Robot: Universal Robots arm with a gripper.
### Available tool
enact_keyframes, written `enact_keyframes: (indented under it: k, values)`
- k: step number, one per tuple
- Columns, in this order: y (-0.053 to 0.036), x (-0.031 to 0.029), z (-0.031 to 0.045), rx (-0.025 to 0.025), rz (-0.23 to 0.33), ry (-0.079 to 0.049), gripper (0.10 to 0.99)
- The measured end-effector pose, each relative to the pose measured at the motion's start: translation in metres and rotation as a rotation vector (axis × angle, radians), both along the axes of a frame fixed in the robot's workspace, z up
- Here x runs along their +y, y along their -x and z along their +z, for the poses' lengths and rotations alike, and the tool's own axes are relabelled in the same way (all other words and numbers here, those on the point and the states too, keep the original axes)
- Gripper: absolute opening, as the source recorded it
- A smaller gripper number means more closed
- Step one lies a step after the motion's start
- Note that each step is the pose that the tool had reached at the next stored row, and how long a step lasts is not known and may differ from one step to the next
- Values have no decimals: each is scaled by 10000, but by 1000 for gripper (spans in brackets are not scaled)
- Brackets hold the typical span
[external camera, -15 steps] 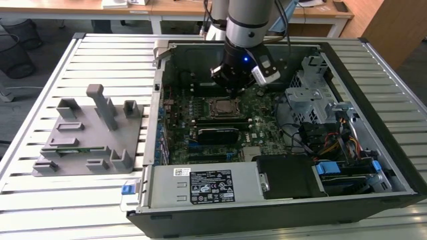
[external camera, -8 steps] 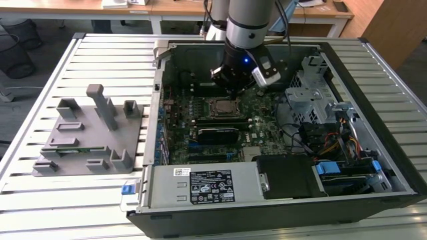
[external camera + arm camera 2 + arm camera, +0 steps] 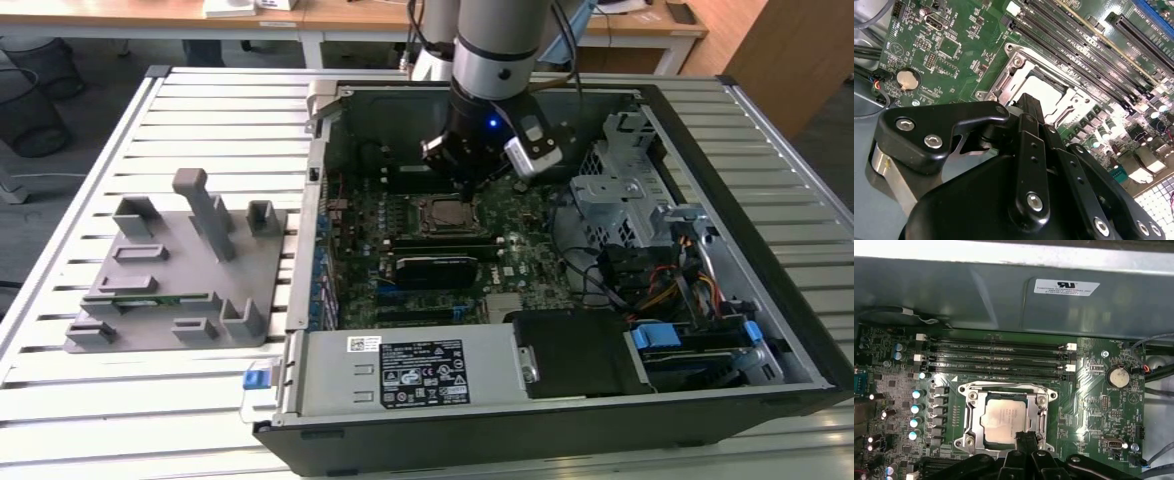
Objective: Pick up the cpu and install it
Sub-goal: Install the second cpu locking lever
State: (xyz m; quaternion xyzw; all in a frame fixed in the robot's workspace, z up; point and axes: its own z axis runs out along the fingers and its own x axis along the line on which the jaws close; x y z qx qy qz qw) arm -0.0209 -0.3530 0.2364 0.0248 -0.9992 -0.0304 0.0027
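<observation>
Case (image 3: pixel 694 130) open on slatted table (image 3: pixel 80 400), board (image 3: pixel 1094 395) exposed. Arm reaches down inside; gripper (image 3: pixel 467 180) hangs just above socket (image 3: pixel 970 412). CPU (image 3: pixel 1004 421) already lies flat inside socket frame, silvery top showing in both wrist views. Gripper tip sits close over its near edge; fingers are closed, cannot tell whether touching the chip. Judgement: pick-up done, chip seated or nearly so; gripper holds nothing.
</observation>
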Motion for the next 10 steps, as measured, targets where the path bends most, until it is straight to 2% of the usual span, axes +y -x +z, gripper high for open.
enact_keyframes:
  k: [5, 10]
  values:
    - [-1, -27, 0, 1, 1, -2, 106]
    - [-6, -94, 0, 0, 0, -3, 106]
